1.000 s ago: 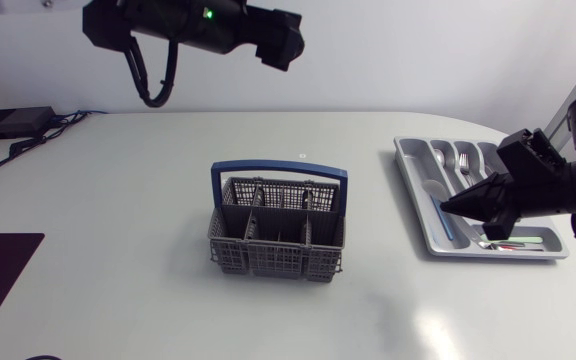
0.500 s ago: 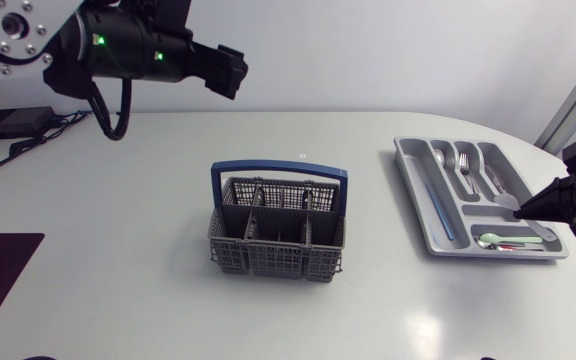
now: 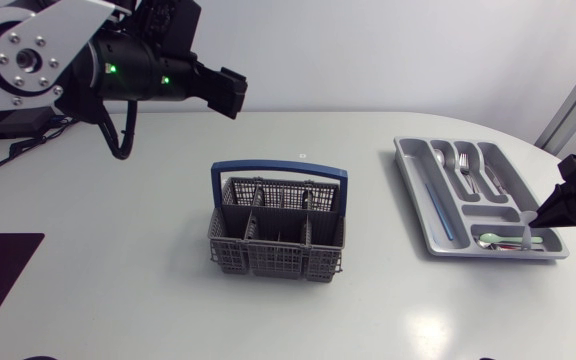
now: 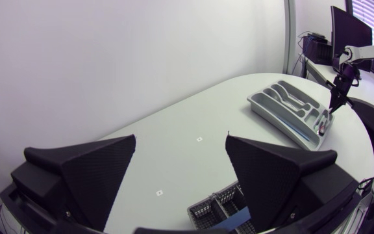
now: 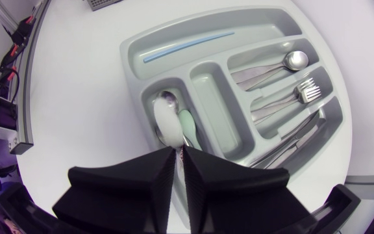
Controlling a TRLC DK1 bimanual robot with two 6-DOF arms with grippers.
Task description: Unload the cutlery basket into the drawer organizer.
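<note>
From above, the grey basket (image 3: 278,225) stands mid-table with the tray (image 3: 478,195) well off to its right, the left claw (image 3: 230,92) high over the table's (image 3: 118,260) far left and the right claw (image 3: 543,213) at the tray's near end. The left wrist camera shows its fingers spread wide, the basket below them. The right wrist camera shows fingers pressed together on a white spoon just above the compartment holding a green spoon (image 5: 188,123).

The cutlery basket (image 3: 278,258) stands mid-desk (image 3: 118,285). The drawer organizer (image 3: 417,195) lies to its right, with cutlery (image 3: 465,170) in it.
</note>
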